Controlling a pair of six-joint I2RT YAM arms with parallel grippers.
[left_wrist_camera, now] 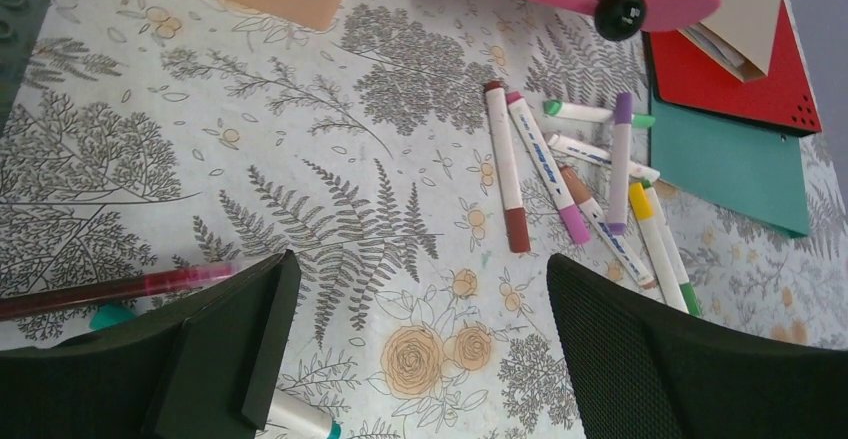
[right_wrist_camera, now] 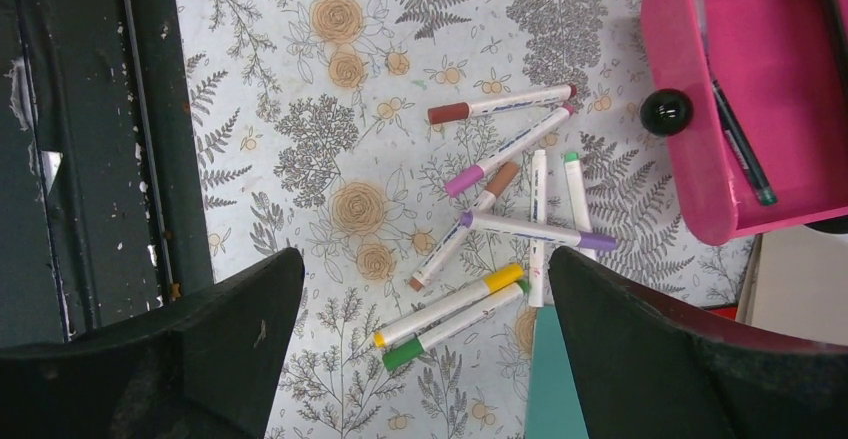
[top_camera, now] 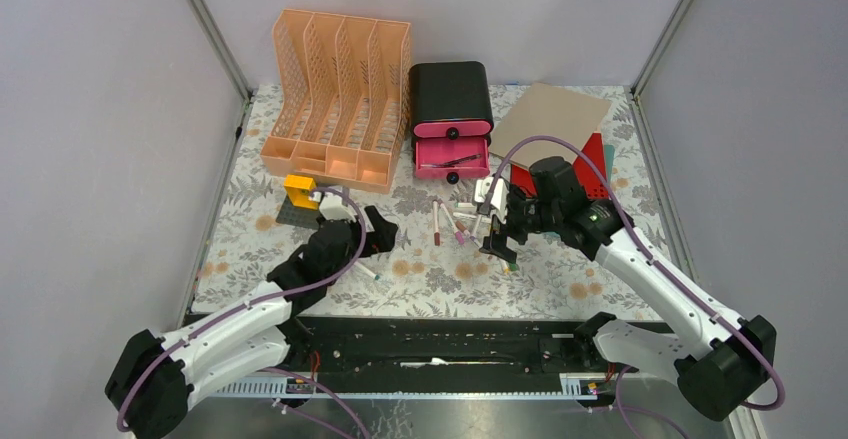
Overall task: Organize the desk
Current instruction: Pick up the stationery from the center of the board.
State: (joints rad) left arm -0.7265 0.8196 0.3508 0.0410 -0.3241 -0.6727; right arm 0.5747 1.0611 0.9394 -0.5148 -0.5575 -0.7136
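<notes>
Nearest, the left fingers [left_wrist_camera: 230,349] are held wide apart, empty, over the fern-printed tabletop [top_camera: 430,279], which is spread beneath both arms. The right fingers [right_wrist_camera: 660,349] are likewise spread, gripping nothing, above scattered markers [top_camera: 455,221]. Farther back, a pulled-out pink drawer [top_camera: 452,156] and an orange rack [top_camera: 340,99] are seen.

The desk [top_camera: 430,279] lies flat and level, a broad rectangular top under a pale grey-white cloth printed with grey ferns, leafy sprigs and tan-orange flowers. The cloth sits smooth, without visible folds, and metal edging runs along the left and right sides.
</notes>
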